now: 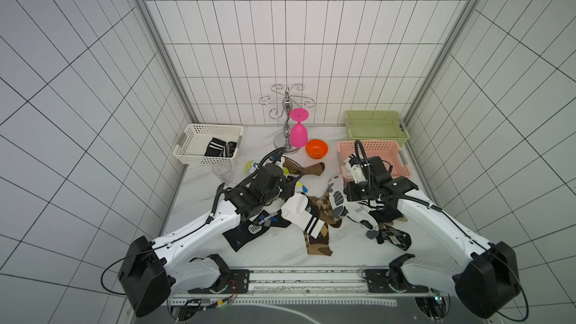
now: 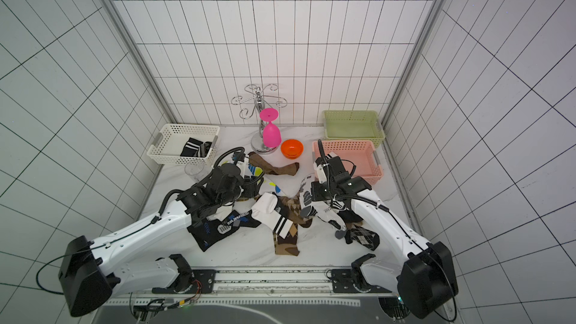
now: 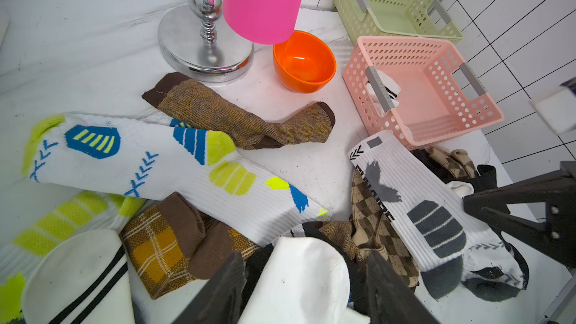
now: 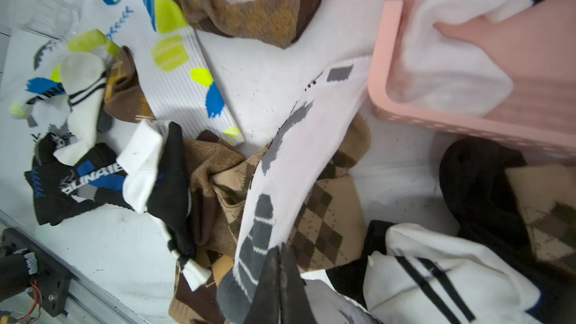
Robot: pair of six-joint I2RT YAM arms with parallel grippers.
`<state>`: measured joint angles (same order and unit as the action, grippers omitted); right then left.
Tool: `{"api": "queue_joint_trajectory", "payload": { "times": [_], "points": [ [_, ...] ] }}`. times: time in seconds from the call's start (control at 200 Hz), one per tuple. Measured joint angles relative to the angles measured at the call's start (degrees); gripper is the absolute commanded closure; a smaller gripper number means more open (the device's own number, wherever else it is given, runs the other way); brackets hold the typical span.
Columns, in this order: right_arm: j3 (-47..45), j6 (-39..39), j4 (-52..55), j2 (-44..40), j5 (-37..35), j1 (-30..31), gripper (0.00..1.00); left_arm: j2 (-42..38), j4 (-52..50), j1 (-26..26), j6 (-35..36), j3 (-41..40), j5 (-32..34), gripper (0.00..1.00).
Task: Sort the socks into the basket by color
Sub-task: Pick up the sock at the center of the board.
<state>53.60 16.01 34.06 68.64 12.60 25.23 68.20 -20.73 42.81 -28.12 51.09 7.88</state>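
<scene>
we see the socks point(image 1: 311, 216) mostly heaped in a loose pile on the middle of the worktop point(image 1: 274, 252), spreading toward its near edge. in the pile lie a white sock with grey marks point(image 4: 299, 151), a white sock with black stripes point(image 1: 297, 207), a black sock with blue marks point(image 1: 258, 229), a brown patterned sock point(image 1: 318, 243) and a black argyle sock point(image 1: 394, 235). a white sock with yellow and blue prints point(image 3: 140, 163) and a brown sock point(image 3: 237, 116) with a faint diamond pattern lie just beyond, toward the far edge.

the right end effector point(image 4: 278, 254) has its jaws together, clamped on the toe end of the white sock with grey marks. the left end effector point(image 3: 305, 255) has its jaws apart, one on each side of the toe of the white sock with black stripes; we cannot tell whether they touch it.

the white basket point(image 1: 202, 158) sits at the far left corner with a black striped sock point(image 1: 218, 148) inside. the pink basket point(image 1: 400, 169) stands by the right edge and holds a white striped sock point(image 3: 381, 84). the green basket point(image 1: 349, 126) is just behind it in the far right corner.

along the far edge a metal rack point(image 1: 285, 110) carries a pink goblet point(image 1: 298, 134) upside down. an orange bowl point(image 1: 316, 148) sits beside the rack's base, and a clear glass point(image 1: 223, 172) stands near the white basket.
</scene>
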Motion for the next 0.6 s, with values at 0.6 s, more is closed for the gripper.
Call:
{"api": "queue_joint_trajectory", "payload": {
  "times": [0.6],
  "points": [
    [22.4,1.4,-1.9,6.4,6.0,-13.8,1.00,-3.5,-0.7,0.0,-0.2,-0.7,0.3,0.36]
  ]
}}
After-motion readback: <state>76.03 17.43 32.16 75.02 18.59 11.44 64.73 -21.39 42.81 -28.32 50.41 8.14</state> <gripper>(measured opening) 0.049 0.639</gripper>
